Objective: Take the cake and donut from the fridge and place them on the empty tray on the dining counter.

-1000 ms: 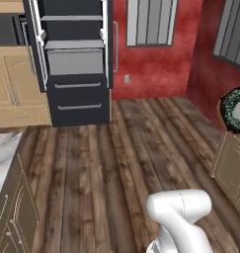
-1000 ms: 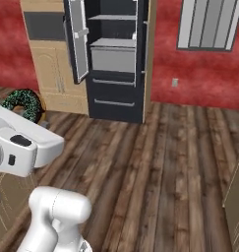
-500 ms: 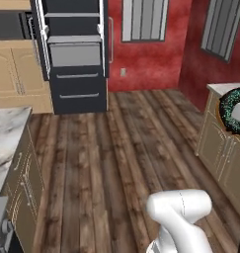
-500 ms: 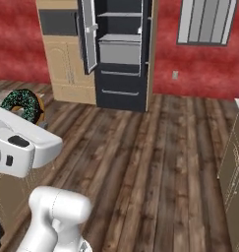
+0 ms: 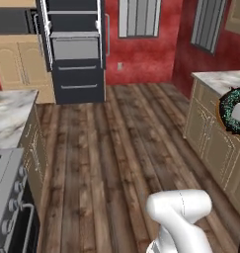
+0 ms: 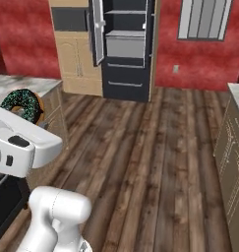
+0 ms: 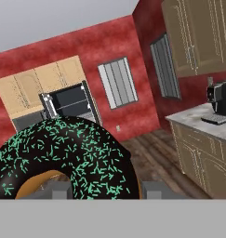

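My gripper [image 7: 103, 190] is shut on the donut [image 7: 63, 155], a tan ring with dark glaze and green sprinkles that looms large in the hand view. The same donut [image 5: 233, 111] hangs at the right edge of the left base view, and as the donut [image 6: 21, 102] it peeks over my white arm in the right base view. The black fridge [image 5: 76, 49] stands far back across the wooden floor with its doors open, also seen as the fridge [image 6: 125, 47]. The dining counter [image 5: 8, 116] runs along the left with its stove [image 5: 3, 197]. The cake and the tray are out of view.
Another marble-topped counter [image 5: 220, 81] on tan cabinets lines the right side, also seen as the counter [image 6: 236, 93]. A coffee machine [image 7: 220, 104] sits on a counter in the hand view. Open wooden floor [image 5: 116, 148] lies between the counters.
The whole scene has shifted as the base drove back from the fridge, which now looks farther off. Both counters and the stove have come into view. The donut stays in the grip.
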Robot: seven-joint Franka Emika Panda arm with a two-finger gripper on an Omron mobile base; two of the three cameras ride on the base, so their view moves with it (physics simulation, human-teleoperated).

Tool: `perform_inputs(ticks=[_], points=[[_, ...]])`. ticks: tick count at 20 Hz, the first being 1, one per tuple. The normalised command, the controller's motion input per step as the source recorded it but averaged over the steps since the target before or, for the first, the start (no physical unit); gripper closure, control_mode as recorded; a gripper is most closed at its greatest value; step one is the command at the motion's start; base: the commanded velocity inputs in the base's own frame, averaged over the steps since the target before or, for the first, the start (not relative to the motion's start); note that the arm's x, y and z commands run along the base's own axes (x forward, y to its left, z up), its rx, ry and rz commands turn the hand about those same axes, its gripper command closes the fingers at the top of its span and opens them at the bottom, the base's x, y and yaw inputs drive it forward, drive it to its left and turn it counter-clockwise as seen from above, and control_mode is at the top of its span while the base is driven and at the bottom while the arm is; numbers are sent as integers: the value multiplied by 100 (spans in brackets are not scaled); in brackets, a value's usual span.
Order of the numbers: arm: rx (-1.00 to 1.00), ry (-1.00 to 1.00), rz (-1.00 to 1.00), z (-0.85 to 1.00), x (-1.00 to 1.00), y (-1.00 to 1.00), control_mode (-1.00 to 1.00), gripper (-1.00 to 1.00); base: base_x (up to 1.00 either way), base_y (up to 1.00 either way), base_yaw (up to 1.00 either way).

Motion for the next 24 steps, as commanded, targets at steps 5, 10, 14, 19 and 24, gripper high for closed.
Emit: perform_inputs(ticks=[5,10,14,19,24], points=[[0,0,0,0,0,0,100,100,-100,3,0],[0,0,0,0,0,0,100,100,-100,0,0],[0,0,0,0,0,0,100,100,-100,0,0],[0,0,0,0,0,0,100,100,-100,0,0],[0,0,0,0,0,0,100,100,-100,18,0]])
